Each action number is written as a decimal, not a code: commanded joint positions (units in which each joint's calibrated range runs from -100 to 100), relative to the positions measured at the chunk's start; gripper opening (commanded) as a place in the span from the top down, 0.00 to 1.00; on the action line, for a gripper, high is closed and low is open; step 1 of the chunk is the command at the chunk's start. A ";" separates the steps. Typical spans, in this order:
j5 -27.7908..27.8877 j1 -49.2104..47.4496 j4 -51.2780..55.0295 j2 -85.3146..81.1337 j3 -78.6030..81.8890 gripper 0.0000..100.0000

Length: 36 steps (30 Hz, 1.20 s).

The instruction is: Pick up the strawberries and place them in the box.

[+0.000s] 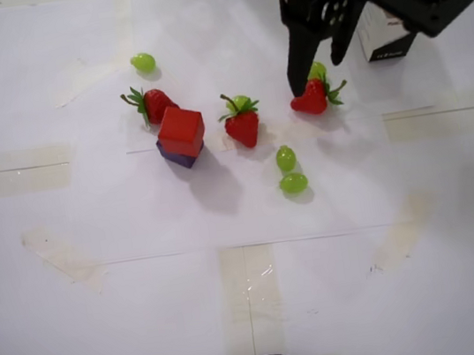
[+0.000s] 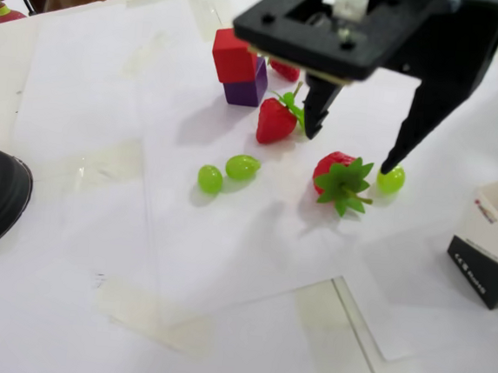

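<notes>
Your gripper hangs with its fingers spread wide, because the nearest strawberry lies just under the gap between the tips – a green grape lies near the far tip; the box waits well apart, outside them.

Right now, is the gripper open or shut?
Open. In the fixed view the gripper has its two fingertips spread wide, one either side of the strawberry, touching nothing.
</notes>
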 commanded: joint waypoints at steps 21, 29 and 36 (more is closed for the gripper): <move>-1.66 1.80 -7.32 6.07 1.07 0.76; -2.54 1.58 -8.46 5.90 1.89 0.81; -3.03 1.28 -8.46 5.12 1.89 0.84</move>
